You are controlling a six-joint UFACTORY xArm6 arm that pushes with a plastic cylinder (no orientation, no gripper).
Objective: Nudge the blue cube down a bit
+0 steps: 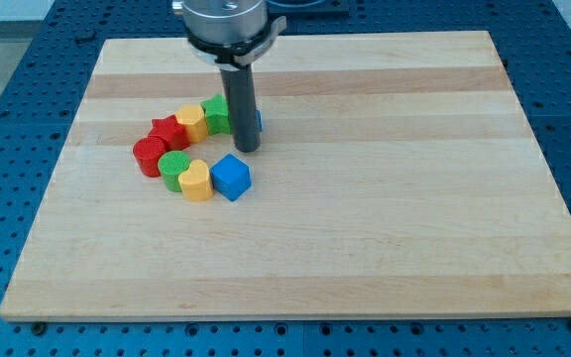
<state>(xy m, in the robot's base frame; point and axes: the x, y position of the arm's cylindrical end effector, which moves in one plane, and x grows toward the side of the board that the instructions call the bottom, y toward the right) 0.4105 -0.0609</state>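
On the wooden board [385,238], the blocks curl in an arc in the upper left part. Farthest to the view's left sits a red cylinder [149,156], with a red star-shaped block [170,131] just above and right of it. Next comes a green cylinder [175,170] along the lower row, and a yellow block [191,123] on the upper row. A yellow heart-shaped block [197,181] follows below, touching the blue cube [231,177], the task's thing, which ends the lower row. Above it, a green block [216,113] lies against the dark rod; a sliver of blue shows at the rod's right edge, too hidden to name. My tip [248,149] rests on the board just above the blue cube and slightly to its right, close but apparently not touching. That spot makes sense: a push toward the view's bottom would carry the cube downward. There are no jaws here, only the rod. The cube looks not yet nudged.
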